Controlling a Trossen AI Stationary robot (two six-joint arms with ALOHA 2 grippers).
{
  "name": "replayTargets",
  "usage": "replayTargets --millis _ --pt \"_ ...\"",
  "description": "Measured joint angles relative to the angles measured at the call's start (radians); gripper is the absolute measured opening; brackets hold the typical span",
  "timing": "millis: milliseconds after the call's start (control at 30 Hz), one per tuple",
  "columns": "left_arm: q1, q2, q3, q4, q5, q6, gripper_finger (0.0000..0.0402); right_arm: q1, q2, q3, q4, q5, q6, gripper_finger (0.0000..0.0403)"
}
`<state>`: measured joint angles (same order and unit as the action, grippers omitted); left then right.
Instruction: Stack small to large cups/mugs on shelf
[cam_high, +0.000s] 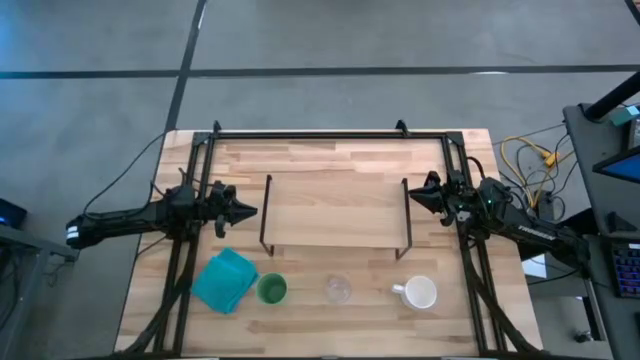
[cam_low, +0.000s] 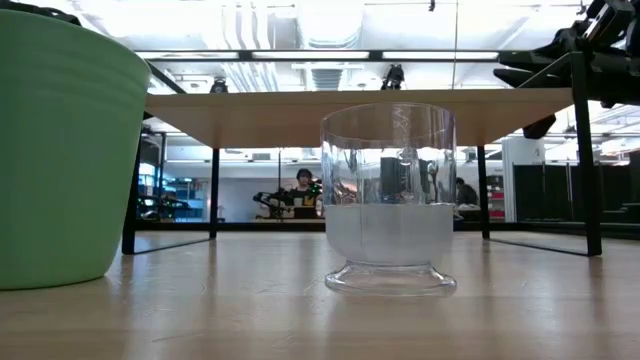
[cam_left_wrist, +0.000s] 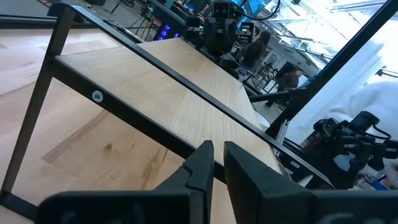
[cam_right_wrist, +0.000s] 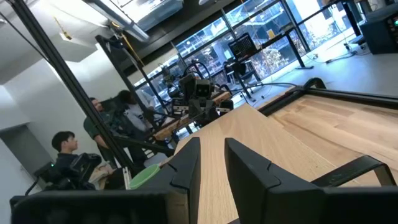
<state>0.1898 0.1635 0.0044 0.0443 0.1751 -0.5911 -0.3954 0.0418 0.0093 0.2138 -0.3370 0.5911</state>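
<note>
Three cups stand in a row near the table's front edge: a green cup (cam_high: 271, 289) on the left, a small clear glass cup (cam_high: 339, 290) in the middle and a white handled mug (cam_high: 420, 293) on the right. In the low view the green cup (cam_low: 60, 150) and the glass (cam_low: 390, 200) stand upright on their bases. Behind them the shelf (cam_high: 335, 210) stands on thin black legs, nothing on its board. My left gripper (cam_high: 250, 211) waits off the shelf's left end, my right gripper (cam_high: 412, 192) off its right end. Both are open by a narrow gap and hold nothing.
A folded teal cloth (cam_high: 225, 280) lies left of the green cup. The black frame (cam_high: 330, 134) runs along the table's far edge and down both sides. People and equipment show in the room beyond the table.
</note>
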Motion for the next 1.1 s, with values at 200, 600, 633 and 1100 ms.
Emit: replayTargets --millis 200,600,633,1100 --pt "0.000 0.000 0.000 0.000 0.000 0.000 0.0024 0.000 0.000 0.000 0.000 0.000 0.000 0.0068" --pt "0.000 0.000 0.000 0.000 0.000 0.000 0.0024 0.000 0.000 0.000 0.000 0.000 0.000 0.0068" --pt "0.000 0.000 0.000 0.000 0.000 0.000 0.0024 0.000 0.000 0.000 0.000 0.000 0.000 0.0068" --pt "0.000 0.000 0.000 0.000 0.000 0.000 0.0024 0.000 0.000 0.000 0.000 0.000 0.047 0.0068"
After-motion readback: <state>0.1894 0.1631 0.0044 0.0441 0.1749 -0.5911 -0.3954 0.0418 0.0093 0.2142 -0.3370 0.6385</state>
